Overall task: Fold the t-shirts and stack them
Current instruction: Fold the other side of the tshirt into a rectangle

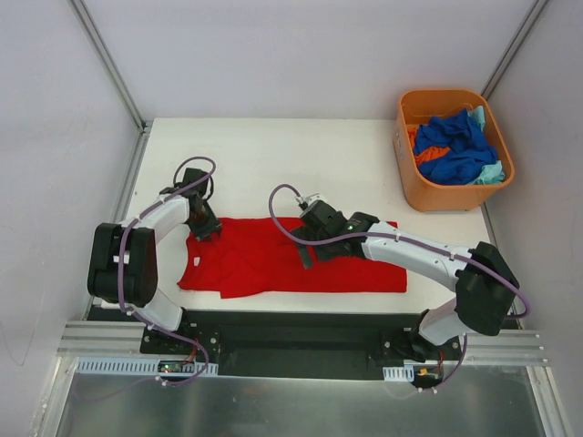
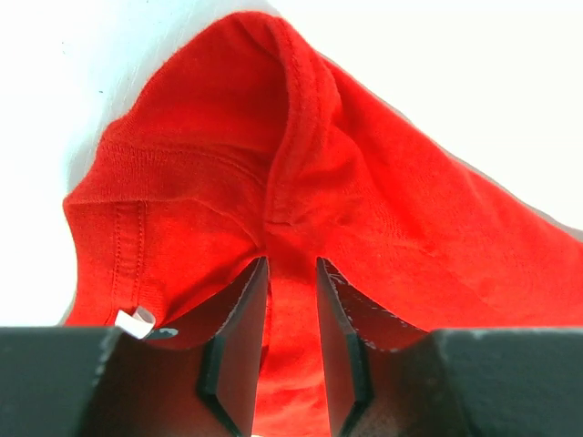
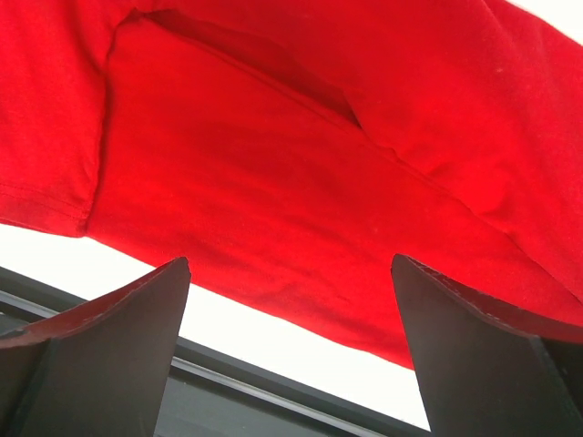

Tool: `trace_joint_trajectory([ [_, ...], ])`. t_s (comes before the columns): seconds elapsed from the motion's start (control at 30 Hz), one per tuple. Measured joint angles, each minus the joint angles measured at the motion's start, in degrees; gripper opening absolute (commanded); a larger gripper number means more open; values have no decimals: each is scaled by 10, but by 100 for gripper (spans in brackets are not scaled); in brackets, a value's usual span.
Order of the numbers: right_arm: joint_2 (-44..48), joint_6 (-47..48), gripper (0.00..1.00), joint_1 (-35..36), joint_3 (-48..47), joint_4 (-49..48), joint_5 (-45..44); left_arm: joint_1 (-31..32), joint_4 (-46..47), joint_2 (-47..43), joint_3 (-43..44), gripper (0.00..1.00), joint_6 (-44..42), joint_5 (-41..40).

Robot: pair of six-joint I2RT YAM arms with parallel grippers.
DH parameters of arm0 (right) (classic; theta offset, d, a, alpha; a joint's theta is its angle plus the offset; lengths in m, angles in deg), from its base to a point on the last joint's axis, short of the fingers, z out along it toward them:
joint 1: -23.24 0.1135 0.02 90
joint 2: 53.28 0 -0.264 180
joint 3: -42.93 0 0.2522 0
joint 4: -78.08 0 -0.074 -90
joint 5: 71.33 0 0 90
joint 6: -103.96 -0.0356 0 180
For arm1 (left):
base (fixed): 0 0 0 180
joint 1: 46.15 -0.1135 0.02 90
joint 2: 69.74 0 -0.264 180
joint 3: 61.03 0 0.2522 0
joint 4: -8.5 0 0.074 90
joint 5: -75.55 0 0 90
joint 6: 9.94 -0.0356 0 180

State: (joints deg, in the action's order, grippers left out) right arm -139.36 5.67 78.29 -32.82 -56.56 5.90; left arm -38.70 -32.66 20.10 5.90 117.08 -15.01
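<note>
T-shirt (image 1: 255, 269), red, lies rumpled; left end effector (image 2: 291, 273) narrow around a raised fold, perhaps gripping; right end effector (image 3: 290, 264) wide.

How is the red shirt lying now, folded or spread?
Partly folded: the red t-shirt lies flat as a long band on the table, one layer doubled over in the right wrist view; not a compact fold yet.
</note>
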Motion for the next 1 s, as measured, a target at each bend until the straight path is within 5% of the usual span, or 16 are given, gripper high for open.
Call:
trace_joint_trajectory([
  [0.17, 0, 0, 97, 0, 0, 5, -3, 0, 0, 11, 1, 24, -1, -1],
  [0.37, 0, 0, 97, 0, 0, 8, -5, 0, 0, 12, 2, 0, -2, -1],
  [1.0, 0, 0, 97, 0, 0, 18, -29, -39, -2, -2, 83, 5, -35, -16],
])
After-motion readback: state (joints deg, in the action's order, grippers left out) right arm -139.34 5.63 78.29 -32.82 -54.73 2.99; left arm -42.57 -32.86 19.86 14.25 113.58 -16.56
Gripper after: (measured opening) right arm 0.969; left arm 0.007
